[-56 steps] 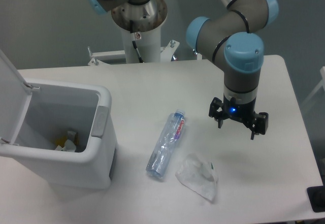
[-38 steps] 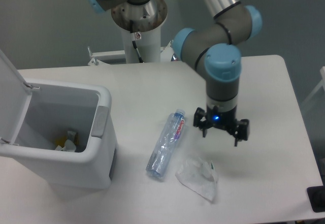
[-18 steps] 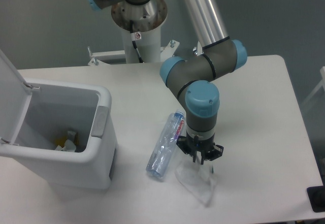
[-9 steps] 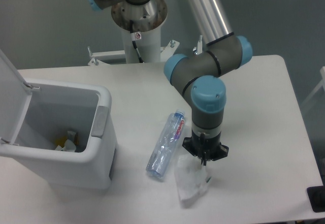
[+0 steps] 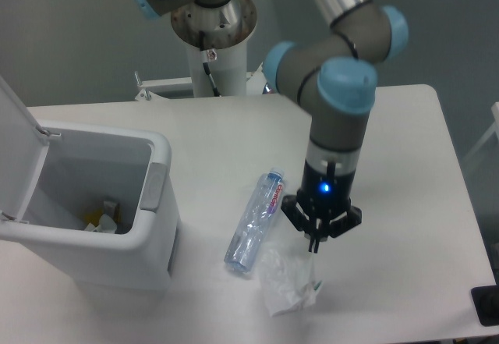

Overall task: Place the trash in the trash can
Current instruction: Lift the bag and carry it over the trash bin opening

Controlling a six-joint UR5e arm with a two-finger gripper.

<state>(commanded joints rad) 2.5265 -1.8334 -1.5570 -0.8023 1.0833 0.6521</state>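
The hand (image 5: 313,249) is seen pointing straight down over the white counter (image 5: 405,203), its two fingers drawn together into a narrow tip, and the top of the wrinkly plastic bag (image 5: 285,278) is pinched between them. A small blue light is lit on the wrist just above the hand. The bag is bunched up directly beneath the hand and a little to its left in the picture, crumpled and whitish, with a faint shadow cast on the counter to its right; whether its lower edge is touching the counter cannot be told.

Just to the left of the hand, the clear plastic bottle (image 5: 255,222) is laid flat on the counter, its red-lettered label facing up. Its blue cap (image 5: 273,178) is pointed up and away, level with the wrist, while its base is found near the bag's upper left edge; whether bottle and bag are touching cannot be made out.

Well to the left of the hand, at the counter's edge, the trash can (image 5: 117,250) is stood with its hinged lid (image 5: 15,141) swung up and open. Its pale grey front latch (image 5: 153,187) is turned toward the bottle. A few scraps, one yellowish, are glimpsed at the bottom of the bin.
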